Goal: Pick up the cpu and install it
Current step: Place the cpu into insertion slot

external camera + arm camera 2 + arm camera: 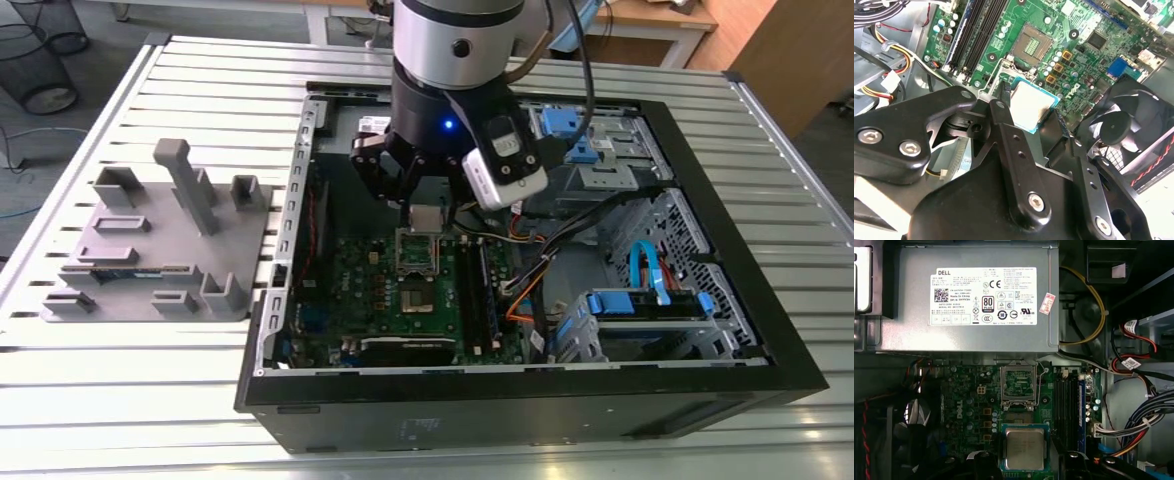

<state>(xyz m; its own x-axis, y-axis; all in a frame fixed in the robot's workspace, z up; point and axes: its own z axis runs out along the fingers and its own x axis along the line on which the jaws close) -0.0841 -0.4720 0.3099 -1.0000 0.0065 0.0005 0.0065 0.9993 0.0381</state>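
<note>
I see the cpu [1025, 449] pinched between the gripper [424, 212]'s black fingers [1004, 115] — silver top up, held flat over the green motherboard [969, 405] inside the open computer case [747, 300]. It hangs near the open socket [1019, 384], not seated — the grey fixture plate [147, 250] sits outside the case, at the exterior view's left.

Open black computer case [534, 412] on slatted table [134, 400], green motherboard [367, 290] inside, grey fixture plate [160, 240] beside case
</note>
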